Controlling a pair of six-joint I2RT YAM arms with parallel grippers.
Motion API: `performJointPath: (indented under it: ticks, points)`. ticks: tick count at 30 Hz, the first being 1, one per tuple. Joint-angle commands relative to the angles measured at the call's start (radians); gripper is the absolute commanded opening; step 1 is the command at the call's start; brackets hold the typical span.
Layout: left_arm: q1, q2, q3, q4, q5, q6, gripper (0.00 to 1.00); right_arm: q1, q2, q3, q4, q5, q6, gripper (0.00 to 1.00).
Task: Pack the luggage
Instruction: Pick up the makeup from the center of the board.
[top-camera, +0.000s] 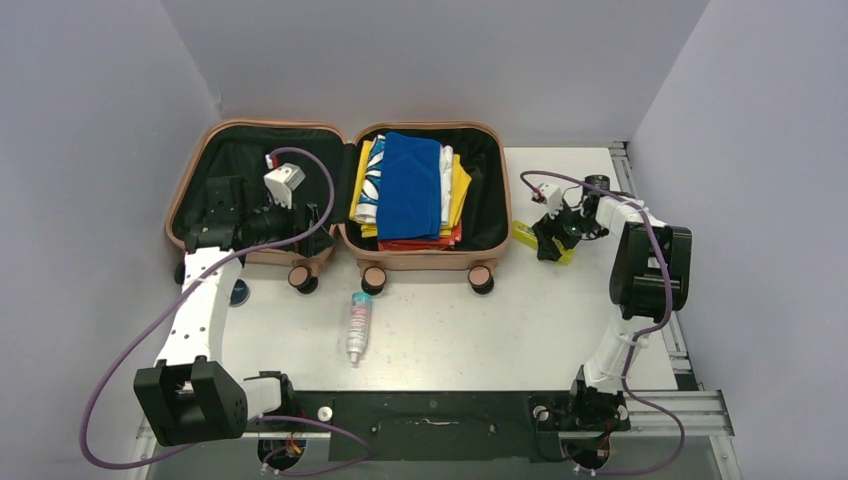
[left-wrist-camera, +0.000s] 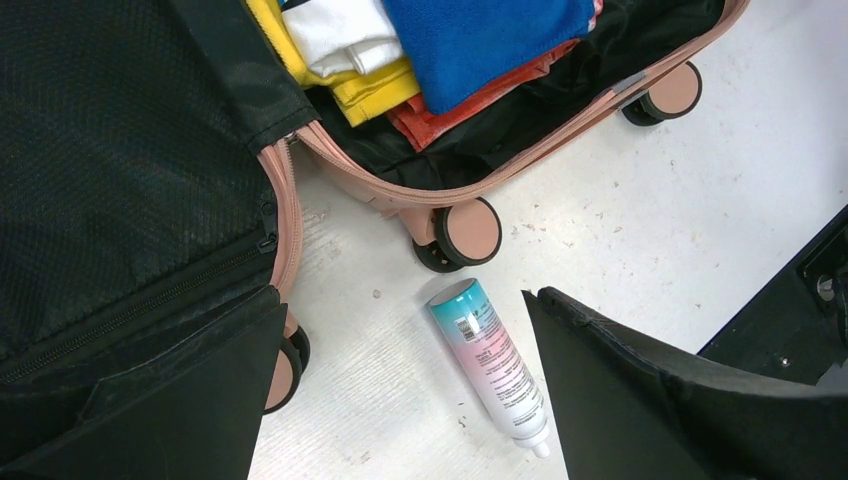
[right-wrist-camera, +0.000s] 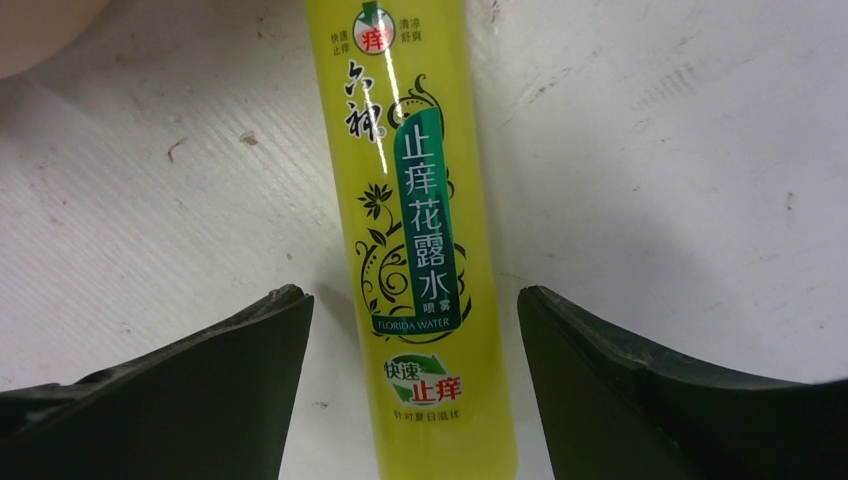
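Note:
The salmon-pink luggage (top-camera: 200, 150) lies open at the table's back, both black-lined shells up. The right shell holds folded clothes, a blue one (top-camera: 410, 185) on top. My left gripper (top-camera: 318, 225) hovers over the left shell's near edge, open and empty. A teal-pink-white tube (top-camera: 358, 327) lies on the table in front of the luggage and shows between the open fingers in the left wrist view (left-wrist-camera: 490, 365). My right gripper (top-camera: 552, 243) is open, low over a yellow Florida Water bottle (right-wrist-camera: 415, 240), one finger on each side, not touching it.
A white cube (top-camera: 283, 183) sits on the left arm's wrist by a purple cable. A dark round object (top-camera: 239, 292) lies near the luggage's left wheel. Caster wheels (top-camera: 374, 279) stand at the luggage's front edge. A black rail (top-camera: 430, 420) runs along the table's near edge.

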Motion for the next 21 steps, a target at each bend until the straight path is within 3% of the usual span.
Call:
performJointPath:
  ticks: [1, 9, 13, 21]
  points:
    - [0.030, 0.008, 0.019, 0.033, 0.068, 0.011, 0.96, 0.016, 0.019, 0.014, 0.027, 0.020, 0.015, 0.70]
    - [0.058, 0.037, 0.023, 0.033, 0.083, 0.006, 0.96, -0.006, -0.008, 0.007, -0.004, 0.117, 0.089, 0.08]
    - [0.063, 0.042, 0.022, 0.038, 0.088, 0.004, 0.96, -0.068, -0.089, 0.001, -0.032, 0.117, 0.165, 0.05]
    - [0.065, 0.034, 0.020, 0.042, 0.092, 0.005, 0.96, -0.101, -0.299, 0.053, -0.221, 0.013, 0.149, 0.05]
